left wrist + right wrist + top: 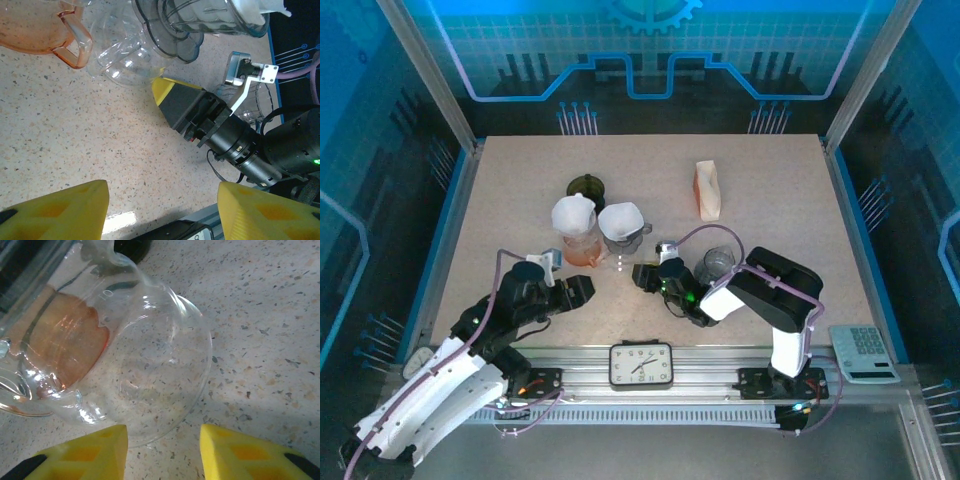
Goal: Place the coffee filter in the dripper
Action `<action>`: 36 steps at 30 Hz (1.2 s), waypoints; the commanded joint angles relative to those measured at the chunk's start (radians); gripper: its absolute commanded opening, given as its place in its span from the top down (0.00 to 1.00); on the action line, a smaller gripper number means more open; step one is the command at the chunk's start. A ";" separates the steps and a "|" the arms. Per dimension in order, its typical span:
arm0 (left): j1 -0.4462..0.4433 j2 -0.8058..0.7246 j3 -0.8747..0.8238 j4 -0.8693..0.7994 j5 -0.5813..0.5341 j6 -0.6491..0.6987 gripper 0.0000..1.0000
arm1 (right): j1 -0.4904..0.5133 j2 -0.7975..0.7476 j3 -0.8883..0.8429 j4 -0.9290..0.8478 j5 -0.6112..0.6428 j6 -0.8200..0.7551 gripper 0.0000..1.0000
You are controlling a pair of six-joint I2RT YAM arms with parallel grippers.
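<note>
A white paper coffee filter (pixel 573 212) stands in the mouth of the orange dripper (pixel 582 250), left of the table's middle. A second white filter (pixel 620 218) is seated in the grey dripper (pixel 632 238) just beside it on the right. Whether the first cone is pressed fully down against the dripper wall cannot be told from above. A clear glass vessel (pixel 150 365) is set on the tabletop (pixel 770 220) just beside the orange dripper, touching it or nearly so.

The left gripper (pixel 582 290) is raised on the near side of the orange dripper, its jaws apart with nothing between them. The right gripper (pixel 642 275) is pointed at the clear glass vessel, its jaws likewise apart and empty, and the glass lies just beyond the yellow fingertips (pixel 112 440).

The placing itself is judged to be done or all but done, and the step in hand is taken to be the release and clearing away. The next move calls for both arms to be drawn back toward their bases. Neither the glass vessel nor a dripper handle should be brushed, since a knock could tip the light paper cone out. Should the cone prove crooked, a light press on its rim would be called for first.
</note>
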 commanded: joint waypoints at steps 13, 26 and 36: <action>0.089 0.265 0.449 -0.088 -0.004 0.196 0.36 | 0.055 -0.333 -0.075 -0.347 0.008 0.006 0.51; 0.521 0.967 1.101 -0.224 0.255 0.395 0.43 | 0.067 -0.440 -0.077 -0.424 -0.028 -0.039 0.50; 0.679 1.360 1.291 -0.261 0.327 0.522 0.39 | 0.061 -0.465 -0.109 -0.390 -0.053 -0.035 0.49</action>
